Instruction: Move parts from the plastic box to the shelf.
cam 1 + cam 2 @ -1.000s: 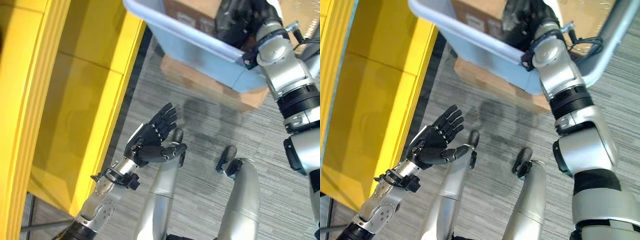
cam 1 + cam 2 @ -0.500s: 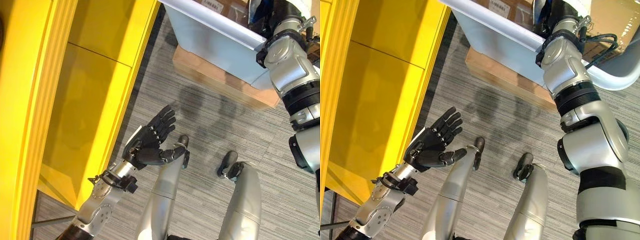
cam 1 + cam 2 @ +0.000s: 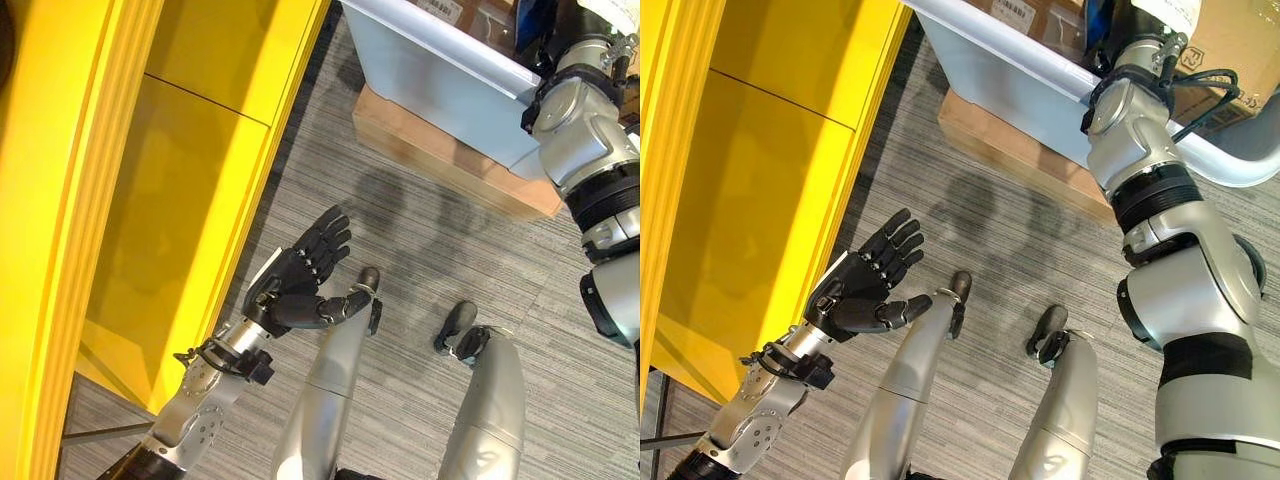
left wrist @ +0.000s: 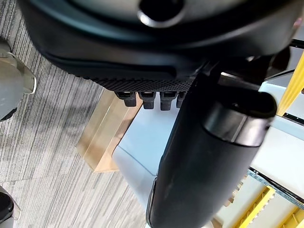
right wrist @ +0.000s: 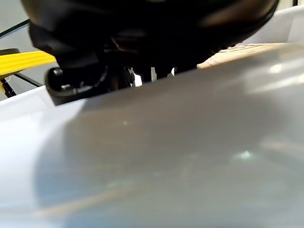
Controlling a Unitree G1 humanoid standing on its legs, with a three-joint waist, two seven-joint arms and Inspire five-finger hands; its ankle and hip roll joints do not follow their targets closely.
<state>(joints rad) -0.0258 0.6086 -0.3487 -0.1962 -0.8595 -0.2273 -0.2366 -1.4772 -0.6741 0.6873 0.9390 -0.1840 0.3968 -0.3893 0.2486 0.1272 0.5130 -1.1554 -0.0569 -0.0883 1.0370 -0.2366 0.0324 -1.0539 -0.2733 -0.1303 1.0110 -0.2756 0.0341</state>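
Evidently no part had reached the yellow shelf (image 3: 190,190). At twelve o'clock, the right hand (image 3: 1110,25) reached into the plastic box (image 3: 440,85), fingers hidden; the left hand (image 3: 295,290) waited at seven o'clock, fingers apart and empty.

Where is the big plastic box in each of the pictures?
Left eye view: the plastic box is along the top edge, towards the right, on a flat cardboard piece.
Right eye view: the same box, top middle, with the right arm reaching into it.
Left wrist view: its pale wall past the left hand.
Right wrist view: its wall fills the lower part.
Shared landmark: the cardboard under the box.
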